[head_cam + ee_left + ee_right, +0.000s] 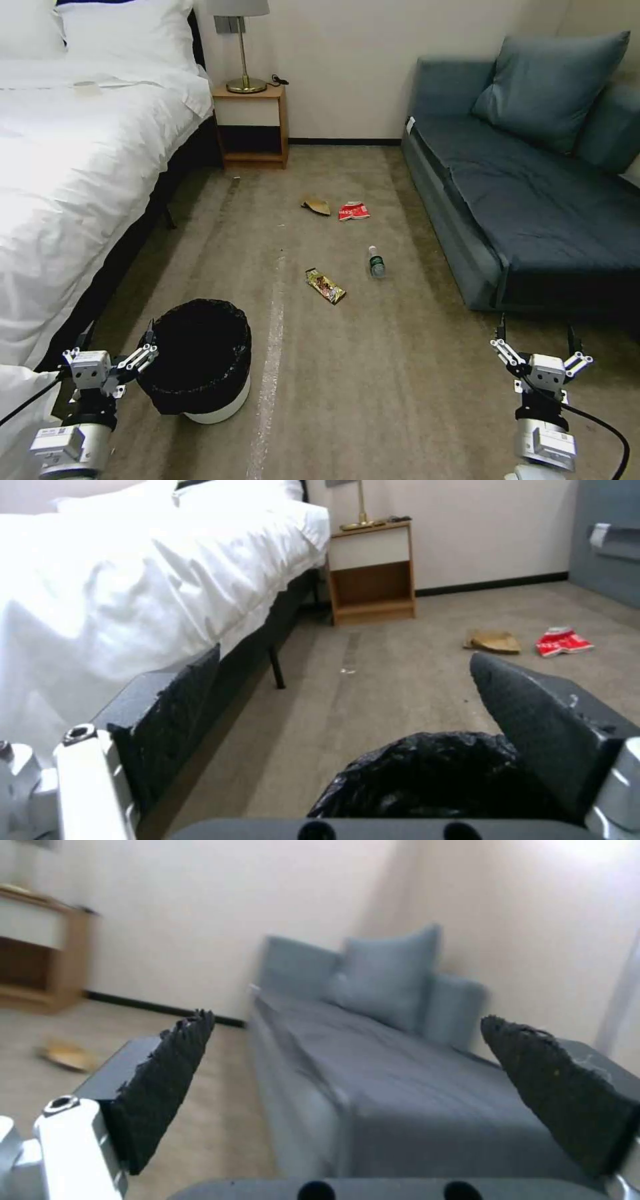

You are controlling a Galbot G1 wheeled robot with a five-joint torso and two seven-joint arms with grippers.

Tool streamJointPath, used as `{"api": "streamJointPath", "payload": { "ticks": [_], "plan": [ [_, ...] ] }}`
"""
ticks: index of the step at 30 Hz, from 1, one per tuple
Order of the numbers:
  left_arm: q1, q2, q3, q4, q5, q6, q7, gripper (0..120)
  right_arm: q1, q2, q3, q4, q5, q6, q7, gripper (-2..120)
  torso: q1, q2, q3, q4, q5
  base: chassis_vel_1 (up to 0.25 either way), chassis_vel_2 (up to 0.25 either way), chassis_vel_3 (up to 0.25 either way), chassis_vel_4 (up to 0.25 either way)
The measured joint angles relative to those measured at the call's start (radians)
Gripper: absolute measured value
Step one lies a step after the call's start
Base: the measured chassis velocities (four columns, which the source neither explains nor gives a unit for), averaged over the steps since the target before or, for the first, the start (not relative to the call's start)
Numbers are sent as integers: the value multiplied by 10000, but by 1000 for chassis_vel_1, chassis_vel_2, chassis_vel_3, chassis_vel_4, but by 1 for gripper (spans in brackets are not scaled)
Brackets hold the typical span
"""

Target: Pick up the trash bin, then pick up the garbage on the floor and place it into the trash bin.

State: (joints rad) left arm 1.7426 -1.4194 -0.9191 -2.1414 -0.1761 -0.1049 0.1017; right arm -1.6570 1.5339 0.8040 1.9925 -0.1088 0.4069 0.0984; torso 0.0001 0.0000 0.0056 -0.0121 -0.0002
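Observation:
The trash bin [200, 363], white with a black bag over its rim, stands on the carpet at the near left; its bag edge [433, 775] shows in the left wrist view. My left gripper [117, 337] is open just left of the bin's rim, holding nothing. Farther out on the floor lies the garbage: a gold-brown wrapper [325, 285], a clear bottle [377, 261] with a green label, a red-and-white packet [353, 211] [562, 641] and a tan cardboard scrap [316, 206] [493, 641] [67, 1056]. My right gripper [536, 333] hangs open at the near right, by the sofa's corner.
A bed [73, 167] with white bedding runs along the left. A wooden nightstand [252, 127] with a lamp stands at the back wall. A blue-grey sofa [527, 193] with cushions lines the right side. Bare carpet lies between bed and sofa.

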Motion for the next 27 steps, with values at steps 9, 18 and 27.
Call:
{"api": "streamJointPath", "payload": {
  "ticks": [9, 18, 27],
  "plan": [
    [-6, 301, -113, -174, 90, 136, 518, 100, -11, -84, 7, -61, 96, 591, -1264, 100, 1, 0, 0, 0, 0, 0, 0, 0, 0],
    [-191, 339, -119, -113, 115, 143, 538, 100, -57, -279, 180, 81, 215, 522, -1174, 100, 0, 0, 0, 0, 0, 0, 0, 0, 0],
    [-51, 243, -36, -77, 60, 111, 260, 100, -196, -156, 168, 17, 73, 592, -1086, 100, 0, 0, 0, -1, 0, 0, 0, 0, 0]
  ]
}}
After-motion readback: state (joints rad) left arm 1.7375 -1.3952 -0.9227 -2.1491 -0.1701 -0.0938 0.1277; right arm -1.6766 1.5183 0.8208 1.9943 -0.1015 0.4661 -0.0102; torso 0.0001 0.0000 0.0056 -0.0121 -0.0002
